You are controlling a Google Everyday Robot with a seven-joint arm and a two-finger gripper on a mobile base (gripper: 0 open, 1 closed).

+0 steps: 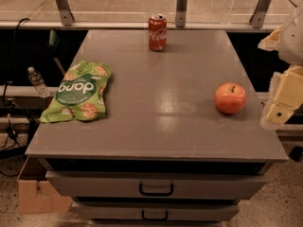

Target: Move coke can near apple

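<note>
Standing upright at the middle of the table's (156,126) far edge, the coke can (157,32) is well apart from the apple (230,98) near the right edge. The gripper (281,103) hangs just off that edge; it is fully open. Judged: transfer not yet begun.

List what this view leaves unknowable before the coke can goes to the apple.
1. Camera view, gripper: right of the apple, cut off by the picture's right edge.
2. Camera view, coke can: its far side, hidden by its own body.
3. Camera view, green snack bag: fine print too small to read.
4. Camera view, water bottle: label too small, in shadow.
</note>
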